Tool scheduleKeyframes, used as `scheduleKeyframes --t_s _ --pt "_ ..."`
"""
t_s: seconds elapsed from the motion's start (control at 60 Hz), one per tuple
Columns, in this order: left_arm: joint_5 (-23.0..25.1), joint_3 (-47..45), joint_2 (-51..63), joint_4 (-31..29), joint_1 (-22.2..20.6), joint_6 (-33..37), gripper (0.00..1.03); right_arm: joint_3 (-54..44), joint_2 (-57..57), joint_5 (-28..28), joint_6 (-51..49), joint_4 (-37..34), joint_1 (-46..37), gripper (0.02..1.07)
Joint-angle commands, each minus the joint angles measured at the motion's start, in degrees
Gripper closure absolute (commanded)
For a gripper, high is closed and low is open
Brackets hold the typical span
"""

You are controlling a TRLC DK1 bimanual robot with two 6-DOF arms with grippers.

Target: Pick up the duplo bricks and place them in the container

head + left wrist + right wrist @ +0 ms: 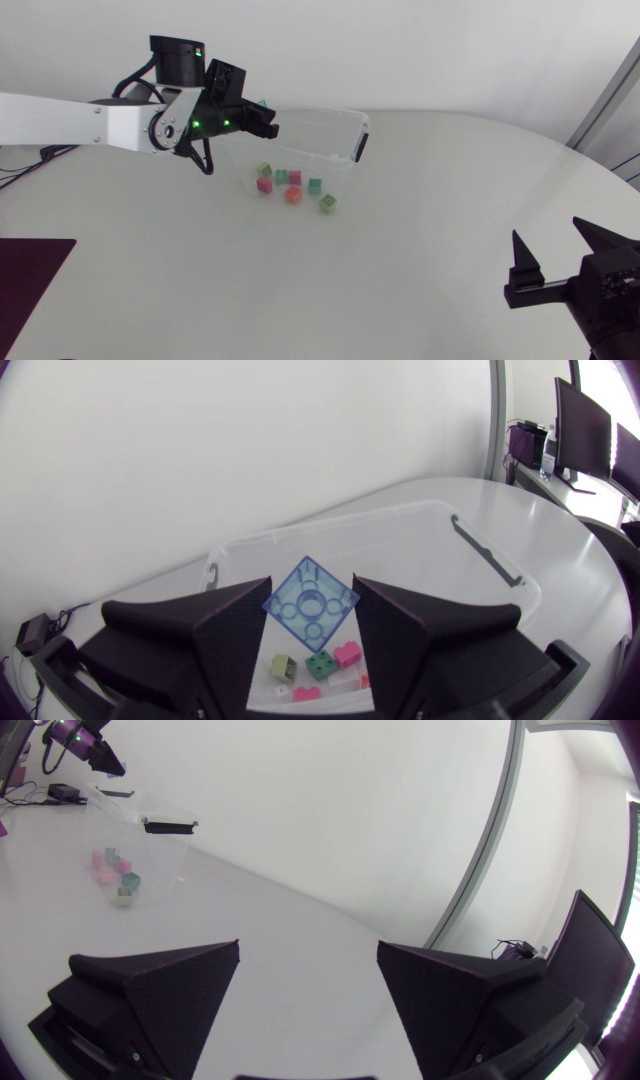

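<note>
A clear plastic container [342, 114] stands at the table's middle back, with several duplo bricks [292, 195] in pink, green, teal and orange on its floor. My left gripper [262, 120] hangs above the container's left end. In the left wrist view it [311, 586] is shut on a translucent blue brick [310, 605], held by two of its corners over the container [330, 526], above a green brick [321, 664]. My right gripper [557, 248] is raised at the table's front right, far from the container [150, 820]. It [308, 955] stands open with nothing between its fingers.
A dark purple mat [30, 275] lies at the table's front left. A black latch [361, 145] sits on the container's right end. Bare white table surface [420, 220] lies between the container and my right gripper.
</note>
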Motion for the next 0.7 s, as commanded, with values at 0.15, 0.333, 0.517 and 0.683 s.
scheduleKeyframes --t_s 0.15,0.333,0.517,0.683 --pt "-3.17 8.35 7.9 0.06 -0.02 0.44 0.21 -1.13 0.06 0.13 0.44 -0.6 -0.2 0.07" --pt "-3.17 6.94 7.55 0.5 -0.2 1.06 0.04 -1.13 0.14 0.13 0.35 -0.6 -0.2 0.07" --pt "-5.98 1.41 0.96 2.35 0.33 2.11 0.04 -1.13 0.14 -0.04 0.44 -0.6 0.06 0.07" --pt "-6.33 -0.7 -4.4 -1.43 2.7 1.85 0.04 -1.13 -0.03 -0.04 0.88 -0.51 0.42 0.07"
